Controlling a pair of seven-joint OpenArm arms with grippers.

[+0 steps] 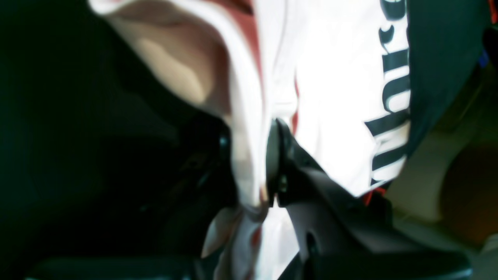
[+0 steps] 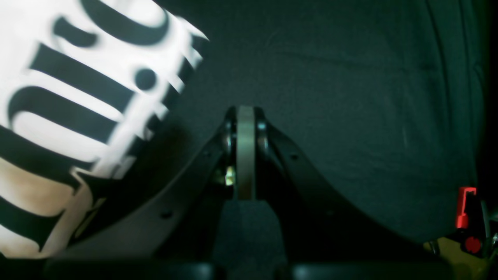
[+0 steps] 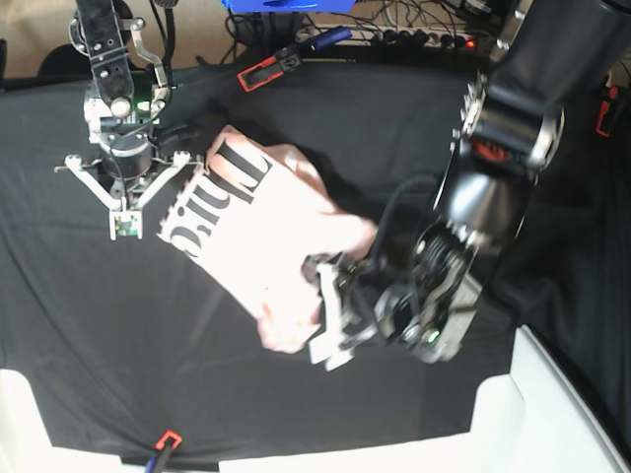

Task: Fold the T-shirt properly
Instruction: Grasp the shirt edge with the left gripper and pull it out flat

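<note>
Base view, going left to right: the right claw [image 3: 125,229] hangs with its fingers pressed together on nothing, over the black cloth tabletop [image 3: 89,345]. Just to its right begins the pale pink cotton T-shirt [image 3: 266,246] with big black printed lettering [image 3: 212,197], lying crumpled and partly folded between the two claws. At the shirt's far edge the left claw [image 3: 330,315] pinches a fold of the pink cloth between narrowly parted fingers; the left wrist view shows that fabric bunched in the grip.

Wrist views dim, blurred; T-shirt [image 1: 334,97] overexposed w/ glare.
</note>
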